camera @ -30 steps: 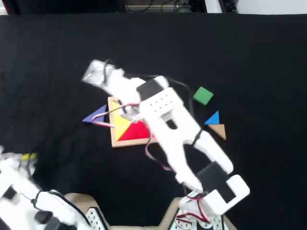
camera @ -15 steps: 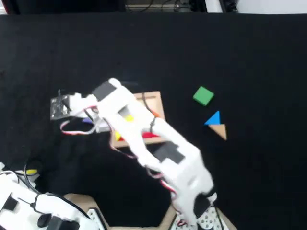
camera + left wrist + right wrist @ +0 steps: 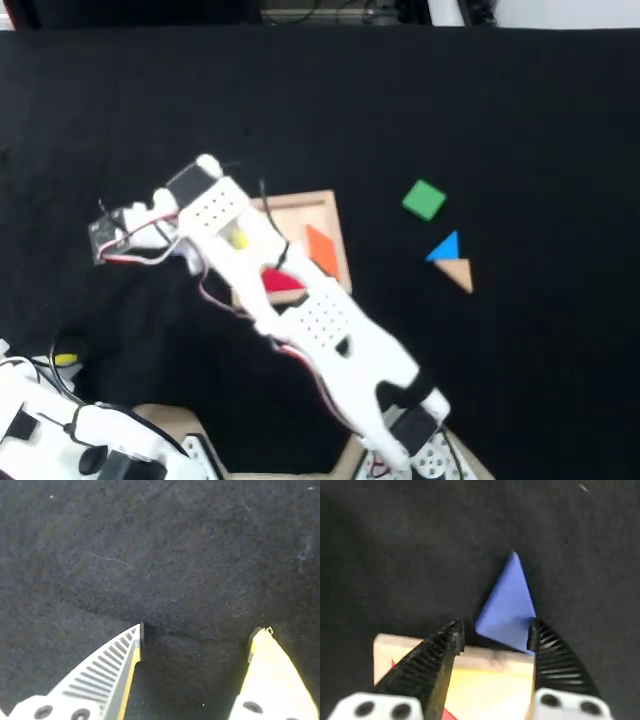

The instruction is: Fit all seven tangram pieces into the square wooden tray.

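Right gripper (image 3: 495, 630) hangs partly open over the blue triangle (image 3: 507, 605), lying on the desk (image 3: 395, 530) right against the tray (image 3: 395, 645), outside its edge. Left gripper (image 3: 197, 632) gapes over black desk.

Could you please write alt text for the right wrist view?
The open right gripper hangs over the wooden tray rim, flanking a blue triangle that lies on the black cloth just beyond; a yellow piece sits in the tray.
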`<state>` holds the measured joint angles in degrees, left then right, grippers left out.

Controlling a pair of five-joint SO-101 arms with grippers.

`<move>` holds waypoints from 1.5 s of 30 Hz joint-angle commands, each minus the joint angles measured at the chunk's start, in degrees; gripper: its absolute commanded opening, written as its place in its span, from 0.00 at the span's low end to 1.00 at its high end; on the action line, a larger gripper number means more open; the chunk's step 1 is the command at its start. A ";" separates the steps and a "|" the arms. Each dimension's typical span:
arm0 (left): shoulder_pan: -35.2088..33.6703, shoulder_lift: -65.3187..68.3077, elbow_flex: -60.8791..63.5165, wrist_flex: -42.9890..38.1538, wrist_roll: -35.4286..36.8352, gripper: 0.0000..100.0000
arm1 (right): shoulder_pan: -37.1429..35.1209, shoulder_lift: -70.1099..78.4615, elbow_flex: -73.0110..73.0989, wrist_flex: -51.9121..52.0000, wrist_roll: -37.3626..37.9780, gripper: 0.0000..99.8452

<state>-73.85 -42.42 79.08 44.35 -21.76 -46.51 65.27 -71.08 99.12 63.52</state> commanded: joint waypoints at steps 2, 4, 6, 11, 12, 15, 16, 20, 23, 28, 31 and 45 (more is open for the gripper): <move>-1.36 0.00 0.57 0.18 -0.70 0.33 | -0.53 -0.31 -3.47 1.23 1.93 0.22; -1.36 0.00 0.57 0.18 -0.79 0.33 | 0.18 -0.13 -3.12 1.23 2.20 0.22; -1.27 0.00 0.57 0.18 -0.79 0.33 | 0.62 0.13 -2.33 1.32 3.25 0.22; -1.01 0.00 0.57 0.18 -0.79 0.33 | 1.49 2.51 -1.71 1.49 4.84 0.20; -1.01 0.00 0.57 0.18 -0.79 0.33 | 1.58 3.21 -1.71 1.49 5.01 0.20; -0.92 0.00 0.57 0.18 -0.79 0.33 | 1.41 5.05 -1.71 1.49 5.19 0.20; -0.92 0.00 0.57 0.18 -0.79 0.33 | 1.41 5.49 -1.71 1.58 5.19 0.20; -0.92 0.00 0.57 0.18 -0.79 0.33 | 1.49 5.67 -1.80 1.76 5.19 0.18; -1.01 0.00 0.57 0.18 -0.79 0.33 | 1.58 5.49 -1.71 1.76 5.19 0.08; -0.92 0.00 0.57 0.18 -0.79 0.33 | 1.32 5.49 -1.71 1.76 4.48 0.02; -0.92 0.00 0.57 0.18 -0.79 0.33 | 0.79 5.32 -2.42 1.76 2.29 0.01; -1.10 0.00 0.57 0.18 -0.79 0.33 | 10.90 -18.68 -4.70 2.11 -11.87 0.01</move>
<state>-74.29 -42.51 79.25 44.35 -21.76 -41.14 59.03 -77.93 99.12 55.43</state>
